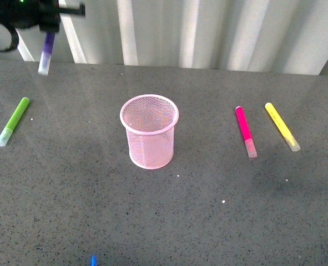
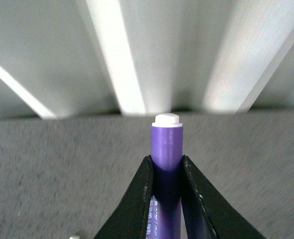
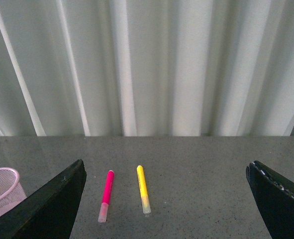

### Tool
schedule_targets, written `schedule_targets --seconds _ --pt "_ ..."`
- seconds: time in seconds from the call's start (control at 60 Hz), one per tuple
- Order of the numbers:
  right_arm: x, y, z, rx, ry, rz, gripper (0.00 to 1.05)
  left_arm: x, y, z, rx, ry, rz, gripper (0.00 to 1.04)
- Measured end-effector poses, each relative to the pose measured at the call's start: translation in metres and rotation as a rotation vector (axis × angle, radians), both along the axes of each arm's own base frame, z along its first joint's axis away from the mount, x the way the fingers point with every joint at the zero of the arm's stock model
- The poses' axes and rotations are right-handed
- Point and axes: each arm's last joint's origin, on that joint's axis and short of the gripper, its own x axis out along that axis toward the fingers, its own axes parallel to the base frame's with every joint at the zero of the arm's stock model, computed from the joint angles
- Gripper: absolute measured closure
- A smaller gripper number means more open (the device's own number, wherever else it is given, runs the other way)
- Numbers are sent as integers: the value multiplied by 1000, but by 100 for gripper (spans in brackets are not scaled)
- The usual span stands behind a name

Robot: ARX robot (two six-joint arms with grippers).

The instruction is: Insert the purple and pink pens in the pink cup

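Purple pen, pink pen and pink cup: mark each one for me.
purple pen (image 1: 48, 47), front view, on its purple barrel.
pink pen (image 1: 242, 124), front view, mid barrel.
pink cup (image 1: 150, 133), front view, near edge of rim.

No legible text is found in any view; faint white print is seen on the purple pen (image 2: 167, 149) barrel, too blurred to be read.
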Motion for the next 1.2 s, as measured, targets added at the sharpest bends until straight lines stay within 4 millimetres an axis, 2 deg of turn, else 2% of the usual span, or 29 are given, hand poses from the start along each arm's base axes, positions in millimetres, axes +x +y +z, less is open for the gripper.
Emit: schedule_targets --seconds 0.083,0.167,0.3,0.416,0.5,0.616,0.983,1.199 --pt "0 0 0 0 0 0 7 -21 -14 23 -95 -165 -14 92" --pt "0 0 0 0 0 0 7 -48 -37 29 -199 -271 -45 92" --pt "0 0 0 0 0 0 7 -86 -76 7 -315 -285 -106 92" --pt "0 0 0 0 0 0 7 -107 -108 -9 -345 -278 -166 92" --pt "0 0 0 0 0 0 7 -113 -124 -13 -366 -274 -194 92" --pt "0 0 0 0 0 0 7 -115 -132 -18 -407 -250 -191 92" --pt "0 0 0 0 0 0 7 -111 -134 -42 -472 -188 -137 92" --pt "0 0 0 0 0 0 7 -110 -133 -50 -508 -183 -98 92"
